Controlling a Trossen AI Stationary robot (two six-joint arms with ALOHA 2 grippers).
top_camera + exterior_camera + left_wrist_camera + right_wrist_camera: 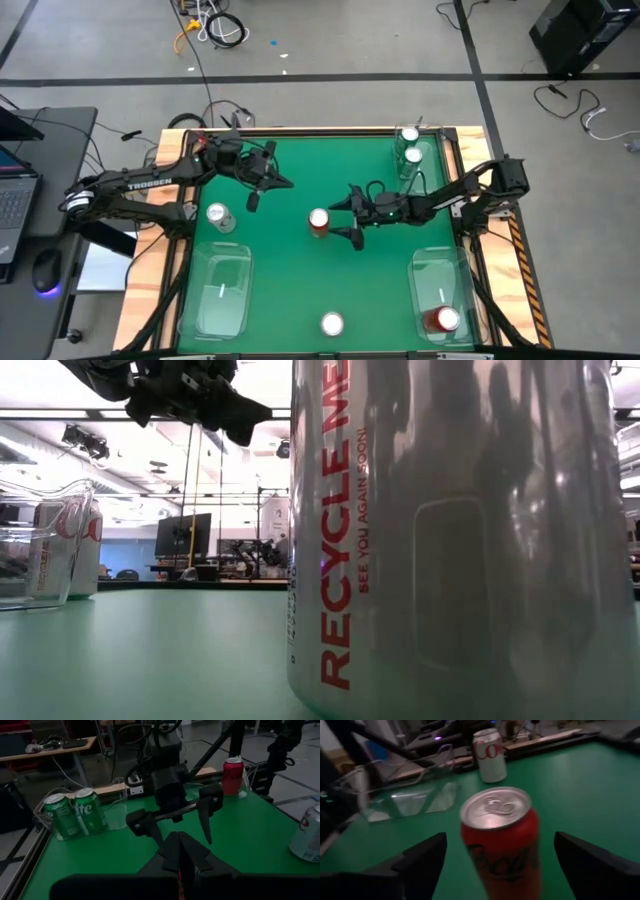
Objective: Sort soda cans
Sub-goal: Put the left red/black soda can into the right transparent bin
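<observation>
A red soda can (318,222) stands upright at the middle of the green table. My right gripper (341,221) is open, level, coming from the table's right. In the right wrist view the red can (502,840) stands between and just beyond the spread fingers, with a gap on each side. My left gripper (280,183) hovers shut and empty above the far left-centre. One silver can (218,215) stands by the left tray; another (332,323) is at the near edge. Two green cans (408,148) stand in the far-right tray, and another red can (441,320) in the near-right tray.
A clear tray (222,290) lies at the near left, holding no cans. The near silver can (450,530) fills most of the low view. Wooden rails (150,250) border the table. A laptop and a mouse sit on a desk at the left.
</observation>
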